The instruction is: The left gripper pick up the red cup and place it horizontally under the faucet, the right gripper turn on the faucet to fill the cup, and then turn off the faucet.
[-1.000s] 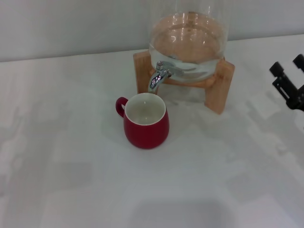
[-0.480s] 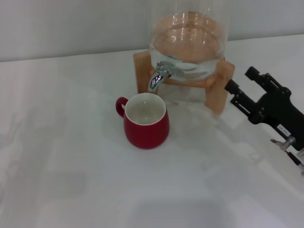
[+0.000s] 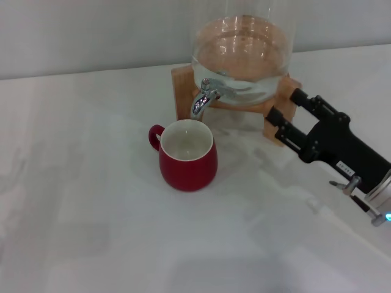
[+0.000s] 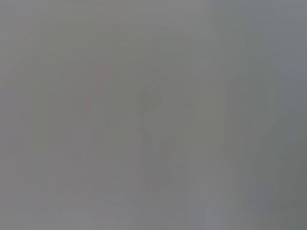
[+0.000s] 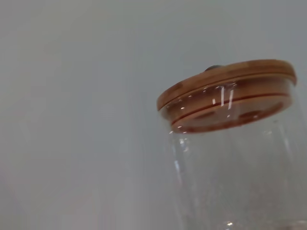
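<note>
From the head view, the rounded glossy dark red ceramic cup (image 3: 188, 155) stood upright on the white tabletop (image 3: 91, 213), its white inside just below the down-curved spout of the small shiny chrome faucet (image 3: 204, 97), which was fitted to the clear glass dispenser (image 3: 242, 52) on its wooden stand (image 3: 281, 116). The long black right hand (image 3: 289, 112) reached in from the right, its two fingers spread wide apart and close against the stand's near leg, well apart from the faucet lever. The risk, as I judged it, was that a reach straight across would knock the stand or glass, or nudge the cup out from under the spout before water ran. The left hand was out of sight there.

The left wrist view showed only featureless grey, so nothing could be told of that hand.

The right wrist view looked up the dispenser's glass wall to its round wooden lid (image 5: 225, 88); no fingers appeared.
</note>
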`<control>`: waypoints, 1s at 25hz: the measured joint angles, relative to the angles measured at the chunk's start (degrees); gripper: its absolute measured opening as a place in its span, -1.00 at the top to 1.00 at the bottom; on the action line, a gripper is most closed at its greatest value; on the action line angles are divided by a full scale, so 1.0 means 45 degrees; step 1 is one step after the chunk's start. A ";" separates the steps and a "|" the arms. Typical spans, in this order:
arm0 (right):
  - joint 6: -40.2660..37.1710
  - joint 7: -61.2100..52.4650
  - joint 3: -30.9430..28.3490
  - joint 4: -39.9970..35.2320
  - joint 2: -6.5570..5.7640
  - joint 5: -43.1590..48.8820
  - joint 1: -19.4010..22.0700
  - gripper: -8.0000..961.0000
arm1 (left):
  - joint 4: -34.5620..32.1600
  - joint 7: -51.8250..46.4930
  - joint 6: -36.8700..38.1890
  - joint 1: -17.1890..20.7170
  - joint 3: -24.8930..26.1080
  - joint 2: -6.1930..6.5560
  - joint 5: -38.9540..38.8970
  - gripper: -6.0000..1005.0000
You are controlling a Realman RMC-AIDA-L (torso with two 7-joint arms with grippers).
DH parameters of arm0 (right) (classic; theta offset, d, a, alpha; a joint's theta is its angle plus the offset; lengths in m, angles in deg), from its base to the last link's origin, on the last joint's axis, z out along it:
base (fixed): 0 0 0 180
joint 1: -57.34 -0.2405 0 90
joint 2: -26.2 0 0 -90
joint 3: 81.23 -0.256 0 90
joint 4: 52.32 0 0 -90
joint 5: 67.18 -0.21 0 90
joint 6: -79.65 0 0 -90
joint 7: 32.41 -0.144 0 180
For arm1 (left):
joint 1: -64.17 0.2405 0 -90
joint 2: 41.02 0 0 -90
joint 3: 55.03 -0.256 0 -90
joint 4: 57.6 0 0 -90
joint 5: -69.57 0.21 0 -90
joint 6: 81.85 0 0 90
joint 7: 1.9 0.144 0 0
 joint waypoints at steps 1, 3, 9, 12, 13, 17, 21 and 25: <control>0.0013 -0.0056 -0.0002 0.0036 0.0004 0.0107 -0.0041 -0.51 | 0.0056 -0.0002 -0.0007 -0.0039 0.0003 0.0000 -0.0001 -0.76; 0.0026 -0.0135 -0.0017 0.0106 0.0015 0.0287 -0.0112 -0.51 | 0.0195 -0.0004 -0.0016 -0.0141 0.0011 0.0000 -0.0002 -0.76; 0.0103 -0.0184 -0.0057 0.0486 0.0042 0.0684 -0.0546 -0.51 | 0.0599 -0.0010 -0.0026 -0.0463 0.0000 0.0001 -0.0003 -0.76; 0.0182 -0.0187 -0.0123 0.0677 0.0051 0.0834 -0.0825 -0.51 | 0.0654 -0.0011 -0.0026 -0.0522 0.0000 0.0001 -0.0003 -0.76; 0.0202 -0.0187 -0.0120 0.0738 0.0051 0.0834 -0.0928 -0.51 | 0.0660 -0.0011 -0.0027 -0.0531 0.0000 0.0002 -0.0002 -0.76; 0.0357 -0.0188 -0.0046 0.1024 0.0052 0.0842 -0.1324 -0.51 | 0.0693 -0.0011 -0.0027 -0.0576 0.0000 0.0016 -0.0002 -0.76; 0.0388 -0.0188 -0.0024 0.1130 0.0051 0.0860 -0.1559 -0.51 | 0.0702 -0.0011 -0.0026 -0.0586 0.0000 0.0036 -0.0002 -0.76; 0.0512 -0.0188 -0.0036 0.1258 0.0051 0.0870 -0.1800 -0.51 | 0.0715 -0.0011 -0.0026 -0.0619 0.0005 0.0040 -0.0002 -0.76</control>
